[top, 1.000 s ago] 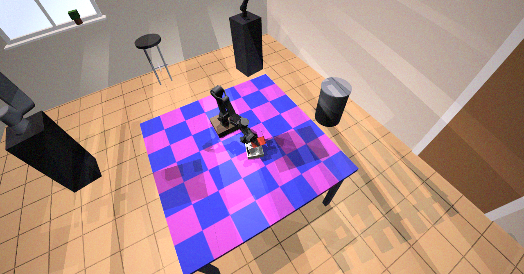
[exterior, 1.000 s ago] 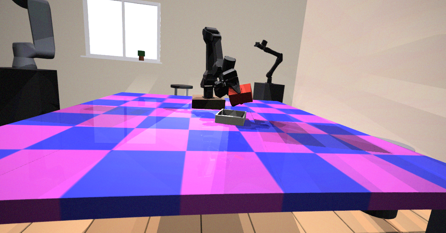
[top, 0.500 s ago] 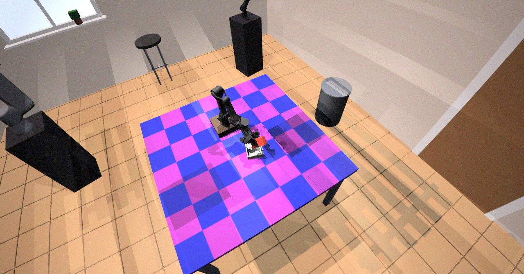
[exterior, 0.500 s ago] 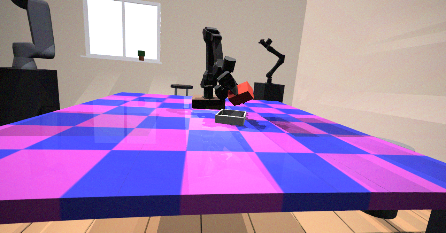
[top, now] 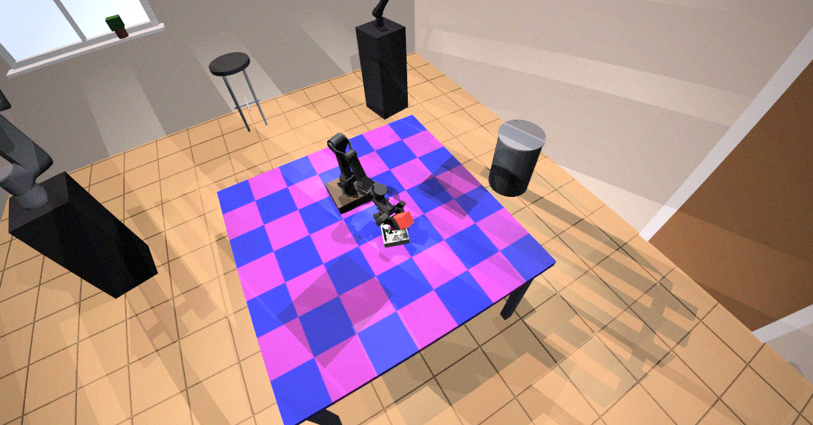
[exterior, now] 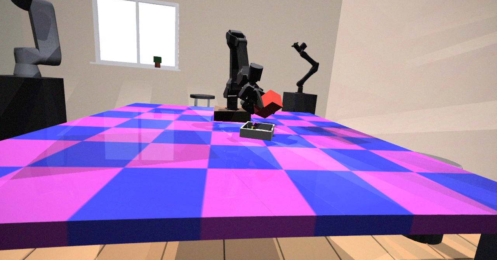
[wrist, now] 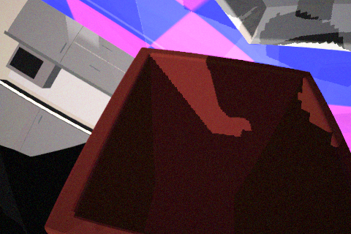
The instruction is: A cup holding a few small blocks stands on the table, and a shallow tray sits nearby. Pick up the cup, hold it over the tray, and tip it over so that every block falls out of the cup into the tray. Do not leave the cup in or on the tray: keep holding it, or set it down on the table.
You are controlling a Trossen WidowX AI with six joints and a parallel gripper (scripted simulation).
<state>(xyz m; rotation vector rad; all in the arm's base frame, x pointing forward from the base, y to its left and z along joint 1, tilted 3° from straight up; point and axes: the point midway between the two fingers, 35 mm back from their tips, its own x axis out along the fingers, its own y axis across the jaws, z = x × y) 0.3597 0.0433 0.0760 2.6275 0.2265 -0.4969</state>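
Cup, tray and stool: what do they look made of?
Red cup: likely matte plastic or painted wood; flat, even color, no sharp glints.
Shallow tray: gray, perhaps plastic or metal; bright patches inside suggest some gloss.
Stool: dark seat, material unclear; thin gray legs, probably metal.

We observe beige walls, pale light streaks across them. Two-pane window (top: 62,10) (exterior: 137,32), bright; potted plant (top: 117,26) (exterior: 157,61) on sill. Floor of tan tiles, dark joints, slatted shadows. Dark round-seated stool (top: 229,64) (exterior: 202,96) near window wall. We note lidded dark bin (top: 514,161), brown panel (top: 739,212) with white edging, grey cabinets (wrist: 44,22).
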